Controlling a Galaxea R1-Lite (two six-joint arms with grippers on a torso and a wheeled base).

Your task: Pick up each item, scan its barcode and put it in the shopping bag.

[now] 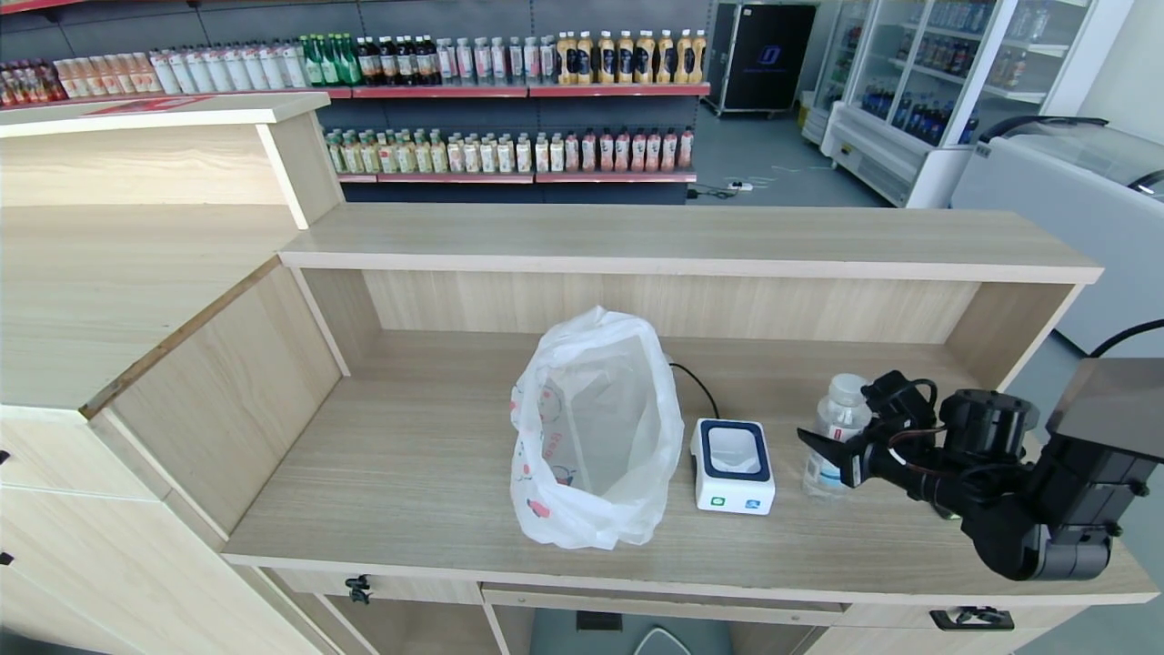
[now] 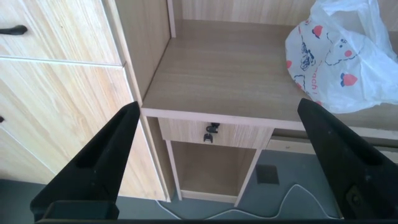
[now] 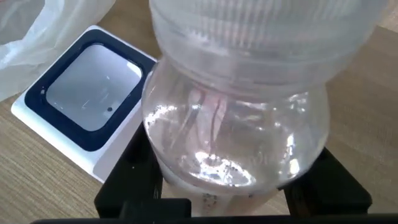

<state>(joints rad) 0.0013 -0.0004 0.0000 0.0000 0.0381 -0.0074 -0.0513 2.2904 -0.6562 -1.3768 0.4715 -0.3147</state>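
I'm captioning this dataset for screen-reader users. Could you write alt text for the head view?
The robot's right gripper sits around a clear bottle with a white cap standing on a wooden checkout counter, just right of a white barcode scanner. An open white plastic shopping bag stands left of the scanner; shelves of bottled drinks line the back.

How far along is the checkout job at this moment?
Done: nothing that shows; the shopping bag looks empty. In hand: the right gripper has its jaws on the clear bottle, which appears to stand on the counter beside the scanner. Left: lift it, scan it, bag it. The left gripper hangs open higher than the counter top.
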